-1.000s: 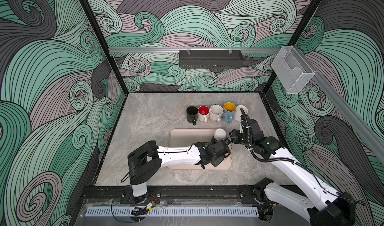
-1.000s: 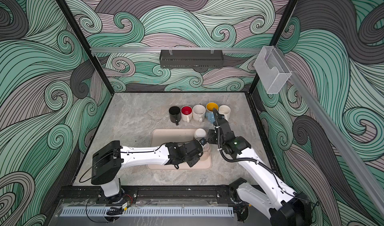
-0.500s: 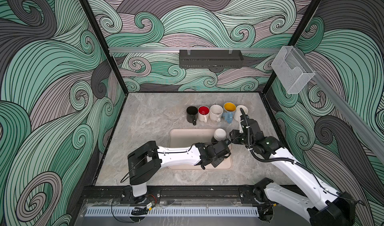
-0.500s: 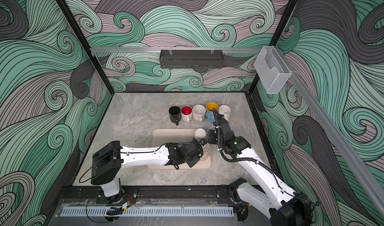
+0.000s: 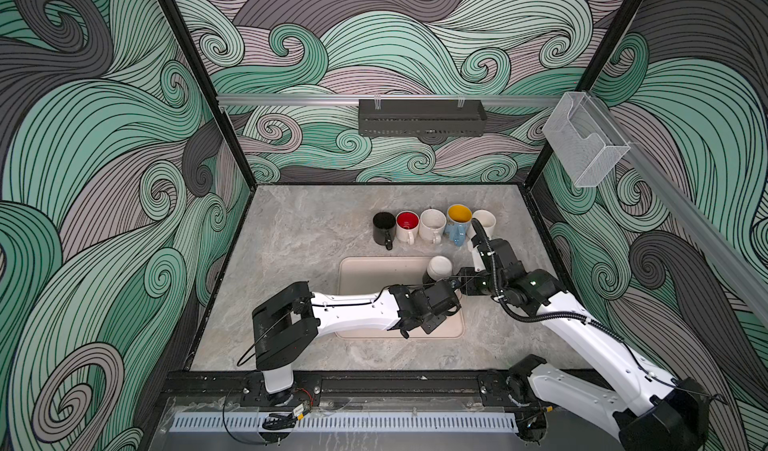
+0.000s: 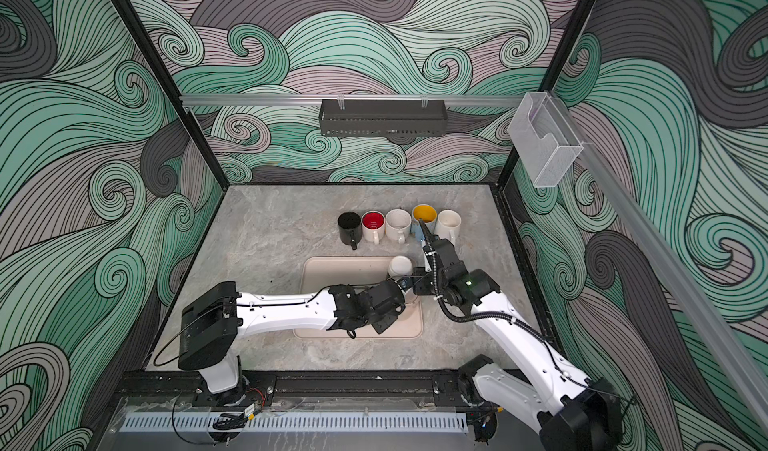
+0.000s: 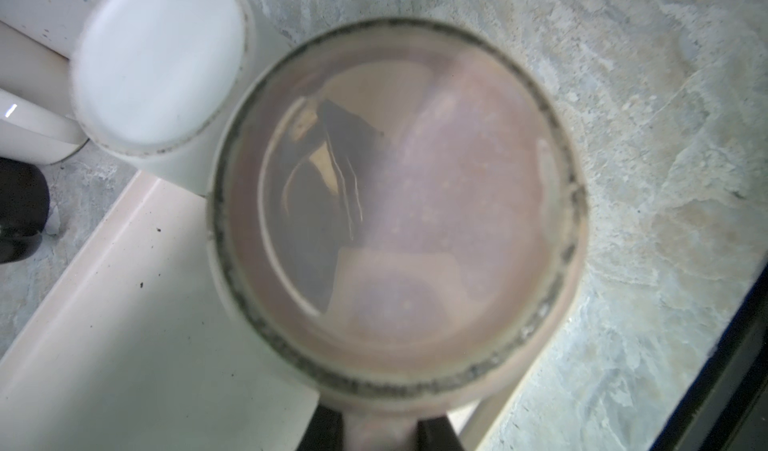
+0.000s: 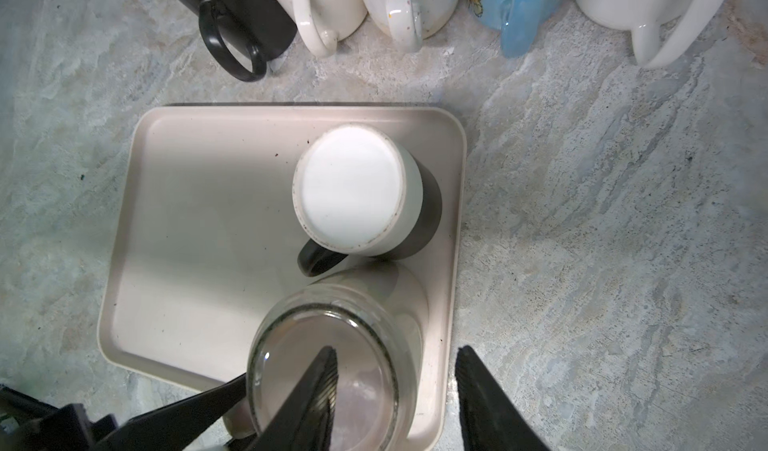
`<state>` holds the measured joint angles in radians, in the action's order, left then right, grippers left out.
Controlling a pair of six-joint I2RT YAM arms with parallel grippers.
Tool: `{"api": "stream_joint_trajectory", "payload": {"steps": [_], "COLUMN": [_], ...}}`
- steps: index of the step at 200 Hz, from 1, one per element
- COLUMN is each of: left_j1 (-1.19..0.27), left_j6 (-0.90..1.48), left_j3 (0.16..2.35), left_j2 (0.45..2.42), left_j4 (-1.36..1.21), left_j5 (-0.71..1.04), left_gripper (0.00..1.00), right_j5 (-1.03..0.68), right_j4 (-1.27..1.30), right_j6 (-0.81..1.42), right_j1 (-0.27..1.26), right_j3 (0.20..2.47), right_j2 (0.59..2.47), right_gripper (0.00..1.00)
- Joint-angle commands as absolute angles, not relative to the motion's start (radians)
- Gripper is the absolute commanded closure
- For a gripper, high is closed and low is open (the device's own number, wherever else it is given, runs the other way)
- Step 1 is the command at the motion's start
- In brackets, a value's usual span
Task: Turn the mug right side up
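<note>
Top views, clock directions taken from the tray centre.

- Beige tray (image 5: pixel 365 278) lies mid-table on the marble top (image 5: pixel 299 237).
- Glass mug (image 8: pixel 361 324) is over the tray's 2–3 o'clock edge. One round end faces both wrist cameras; I cannot tell whether it is the base or the mouth.
- Left gripper (image 7: pixel 380 428): fingers together on the glass mug's handle, one on each side.
- Right gripper (image 8: pixel 395 349): jaws apart. One finger crosses the mug's round face and the other sits outside its wall. Contact cannot be judged.
- Two-tone mug (image 5: pixel 439 267) stands base up at the tray's 1 o'clock corner, just beside the glass mug.
- At 12 o'clock, off the tray, is an upright row: black mug (image 5: pixel 383 226), red-lined mug (image 5: pixel 407 224), speckled mug (image 5: pixel 432 223), blue mug (image 5: pixel 458 220), white mug (image 5: pixel 484 222).
</note>
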<state>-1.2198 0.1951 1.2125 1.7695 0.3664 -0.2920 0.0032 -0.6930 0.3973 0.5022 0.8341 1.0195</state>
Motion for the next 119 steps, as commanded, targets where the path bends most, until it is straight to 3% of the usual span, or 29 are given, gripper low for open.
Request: {"api": "stream_joint_trajectory", "payload": {"steps": [1, 52, 119], "left_j1": [-1.22, -1.218, -1.211], "left_j6": [0.203, 0.205, 0.213], "left_j3": [1.228, 1.215, 1.19], "left_j2": [1.709, 1.717, 1.704], "left_j4": [0.282, 0.271, 0.249], "left_j5": [-0.331, -0.325, -0.324], "left_gripper": [1.0, 1.0, 1.0], "right_j5": [0.024, 0.196, 0.208], "right_j4": [-0.766, -0.868, -0.903], "right_j6": [0.38, 0.368, 0.356], "right_j1": [0.511, 0.502, 0.456], "right_j3": [0.857, 0.928, 0.937], "right_j2": [0.998, 0.979, 0.99], "right_gripper": [0.51, 0.49, 0.48]}}
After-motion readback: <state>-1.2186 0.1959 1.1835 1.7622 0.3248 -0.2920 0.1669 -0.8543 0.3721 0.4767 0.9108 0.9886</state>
